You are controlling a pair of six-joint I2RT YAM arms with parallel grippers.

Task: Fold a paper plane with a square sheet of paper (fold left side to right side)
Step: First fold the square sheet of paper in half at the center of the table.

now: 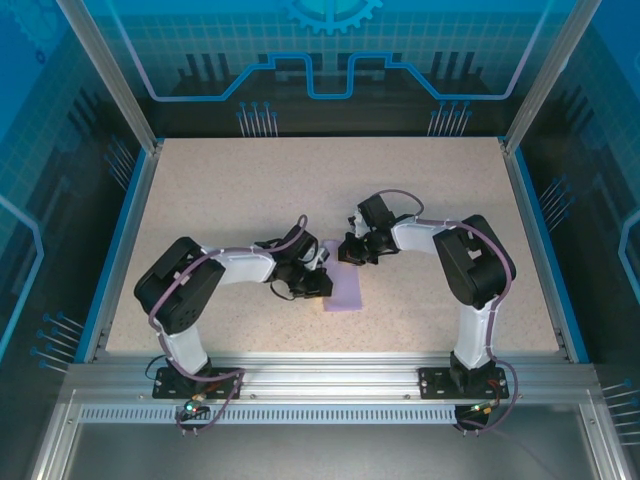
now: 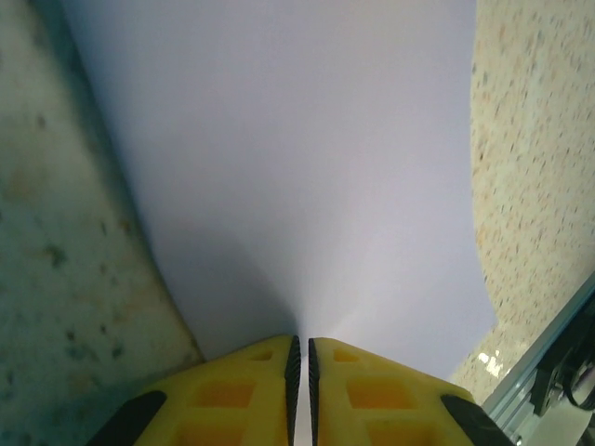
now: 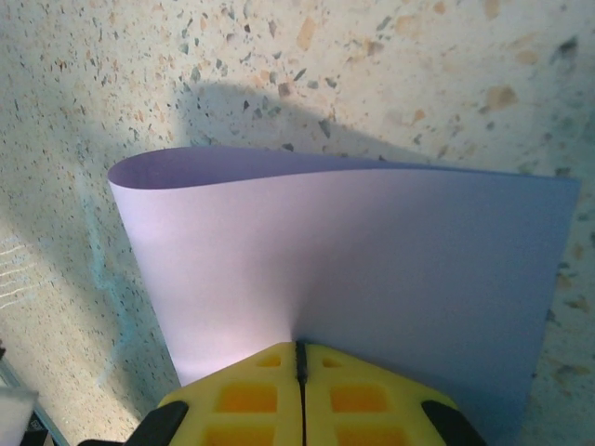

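On the surface [image 1: 220, 190], near centre, left hand [image 2: 300, 346] is slightly open at the left edge of the square sheet of paper [image 1: 345, 292]. The sheet is bowed, one side curling up. Right hand [image 3: 300, 351] is clamped shut on its far edge.

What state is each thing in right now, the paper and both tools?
lavender paper sheet: bent over in a soft loop, not creased flat, pinched by the right tool only.
left tool: slightly open at the sheet's edge.
right tool: shut on the sheet's edge.

Right pincer [image 3: 300, 358] pinching curled lavender paper [image 3: 353, 269], speckled table [image 3: 279, 65]
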